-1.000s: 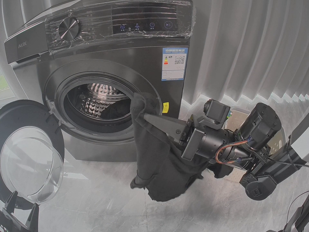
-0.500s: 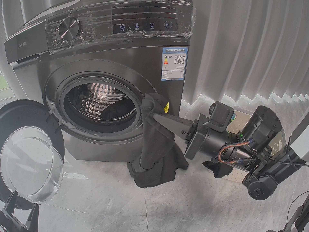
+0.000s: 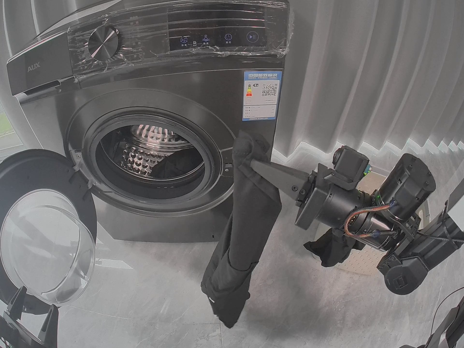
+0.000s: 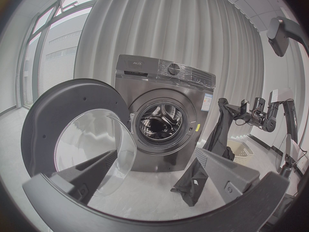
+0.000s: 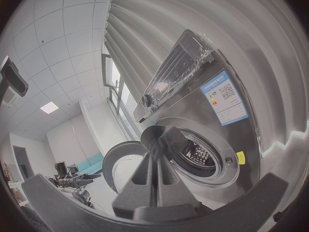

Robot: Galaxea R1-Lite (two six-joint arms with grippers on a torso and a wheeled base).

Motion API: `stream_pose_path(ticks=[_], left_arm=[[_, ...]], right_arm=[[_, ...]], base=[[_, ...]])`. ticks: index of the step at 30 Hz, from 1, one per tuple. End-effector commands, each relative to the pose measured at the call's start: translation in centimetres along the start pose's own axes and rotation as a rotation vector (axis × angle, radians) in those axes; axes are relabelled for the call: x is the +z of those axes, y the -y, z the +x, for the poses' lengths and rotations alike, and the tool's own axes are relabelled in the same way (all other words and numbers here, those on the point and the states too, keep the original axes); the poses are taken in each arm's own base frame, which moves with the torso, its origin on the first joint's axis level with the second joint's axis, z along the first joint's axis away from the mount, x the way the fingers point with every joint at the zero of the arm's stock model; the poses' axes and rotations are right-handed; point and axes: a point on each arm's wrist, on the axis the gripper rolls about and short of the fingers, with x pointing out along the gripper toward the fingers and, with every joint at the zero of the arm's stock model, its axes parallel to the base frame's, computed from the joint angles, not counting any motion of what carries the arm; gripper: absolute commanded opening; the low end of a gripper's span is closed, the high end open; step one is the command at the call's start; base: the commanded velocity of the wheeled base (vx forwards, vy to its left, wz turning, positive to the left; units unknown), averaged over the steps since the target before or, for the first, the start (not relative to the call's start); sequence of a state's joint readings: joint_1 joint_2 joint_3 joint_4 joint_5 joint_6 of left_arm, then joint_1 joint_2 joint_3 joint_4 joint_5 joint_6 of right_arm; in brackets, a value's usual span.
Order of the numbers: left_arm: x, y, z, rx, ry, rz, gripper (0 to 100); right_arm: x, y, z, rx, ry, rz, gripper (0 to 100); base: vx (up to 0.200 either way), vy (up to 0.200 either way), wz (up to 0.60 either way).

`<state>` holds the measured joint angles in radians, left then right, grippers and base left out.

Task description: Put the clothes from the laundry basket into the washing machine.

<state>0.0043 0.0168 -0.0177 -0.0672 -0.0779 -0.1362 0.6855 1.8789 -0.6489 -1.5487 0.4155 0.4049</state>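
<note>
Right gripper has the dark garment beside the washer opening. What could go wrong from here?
1. The dark garment hangs from the right gripper beside the drum opening; its tail may drape over the rim and stay outside.
2. Only a small bunch is pinched, so it could slip out.
3. Another dark cloth hangs at the laundry basket edge under the arm and may snag.

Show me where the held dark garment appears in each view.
Head view: dark garment hangs beside the drum opening, below the blue label.
Left wrist view: it hangs beside the washing machine, near the basket.
Right wrist view: bunched before the drum opening.
Shared landmark: blue label on the washing machine.
</note>
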Motion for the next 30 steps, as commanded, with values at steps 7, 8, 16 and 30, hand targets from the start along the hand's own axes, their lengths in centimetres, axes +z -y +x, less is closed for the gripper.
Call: stream_pose_path(ticks=[7,8,16,30], left_arm=[[-0.5,-0.1,0.0,0.0,-0.002,0.0,100],[-0.5,-0.1,0.0,0.0,-0.002,0.0,100],[-0.5,-0.1,0.0,-0.001,-0.002,-0.001,100],[-0.5,-0.1,0.0,-0.001,-0.004,-0.002,100]], right_arm=[[1.3,1.7,-1.5,-0.073,0.022,-0.067,0],[1.3,1.7,-1.5,-0.073,0.022,-0.067,0],[1.8,2.5,-2.0,-0.103,0.03,-0.112,0],[1.7,2.7,-1.8,-0.148,0.05,-0.091,0]], base=[[0.0,0.0,0.0],[0.0,0.0,0.0],[-0.05,0.0,0.0],[-0.057,0.0,0.13]])
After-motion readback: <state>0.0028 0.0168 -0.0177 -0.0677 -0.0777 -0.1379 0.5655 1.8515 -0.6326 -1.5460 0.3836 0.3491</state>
